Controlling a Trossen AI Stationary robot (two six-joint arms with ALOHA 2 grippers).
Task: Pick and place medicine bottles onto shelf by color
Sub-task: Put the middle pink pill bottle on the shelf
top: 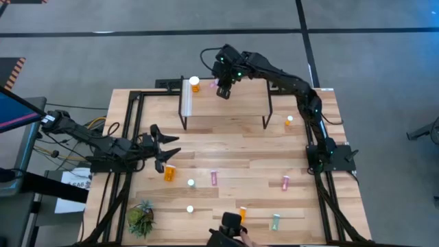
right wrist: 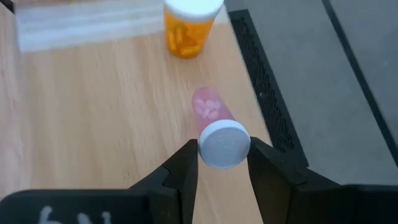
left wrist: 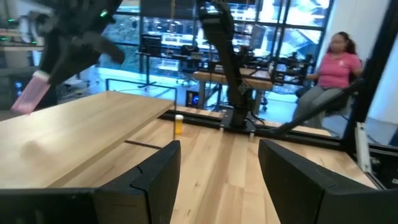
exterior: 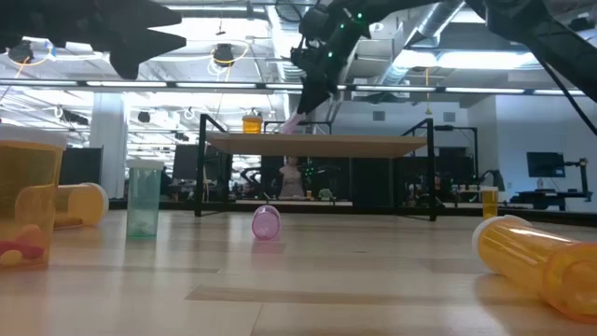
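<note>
The shelf (top: 233, 108) stands at the table's far side, with its white strip (top: 186, 99) at the left end. A small orange bottle (top: 195, 84) stands upright on the shelf near that strip and also shows in the right wrist view (right wrist: 189, 28). My right gripper (top: 223, 90) is over the shelf's far edge, just right of the orange bottle, shut on a pink bottle (right wrist: 210, 111). My left gripper (top: 163, 143) hovers open and empty at the table's left. A large orange bottle (top: 169, 171) lies just on its near side. My right gripper pinches the pink bottle's white cap (right wrist: 224, 144) between its two fingers, one on each side. The fingers come from above, slanting down. The bottle hangs tilted below them (exterior: 291, 124), bottom end toward the shelf top. I cannot tell whether it touches the wood.
Loose bottles lie over the near half of the table: pink ones (top: 214, 178) (top: 285, 182), an orange one (top: 241, 214) and a green one (top: 276, 221). A small orange bottle (top: 289, 122) stands right of the shelf. A potted plant (top: 140, 216) sits near left. A person (left wrist: 336, 68) sits beyond the table.
</note>
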